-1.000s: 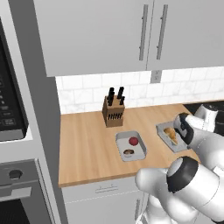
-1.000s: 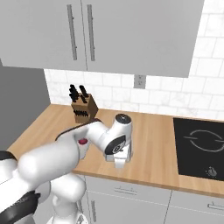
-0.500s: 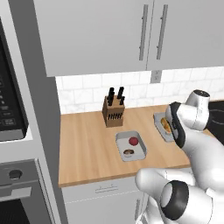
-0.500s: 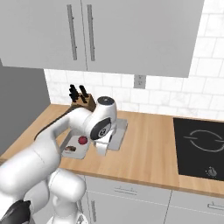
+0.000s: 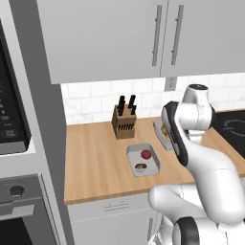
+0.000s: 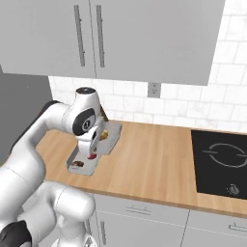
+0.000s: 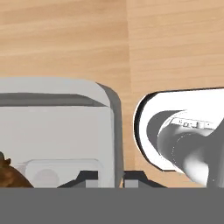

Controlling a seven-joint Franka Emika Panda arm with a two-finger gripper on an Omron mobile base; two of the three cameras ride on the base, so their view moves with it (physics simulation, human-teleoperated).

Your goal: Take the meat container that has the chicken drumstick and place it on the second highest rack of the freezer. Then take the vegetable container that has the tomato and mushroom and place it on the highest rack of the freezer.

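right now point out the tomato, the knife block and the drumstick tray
tomato (image 5: 146, 154), left base view, its red top
knife block (image 5: 124, 127), left base view, its wooden front
drumstick tray (image 6: 114, 132), right base view, its bare floor

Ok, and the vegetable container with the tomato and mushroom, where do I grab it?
Probably its thin raised rim, from straight above, straddling the wall. The vegetable container lies flat on the counter, with the tomato and mushroom near the middle.

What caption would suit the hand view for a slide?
Gripper shut on the rim of the meat container, lifted above the wooden counter.
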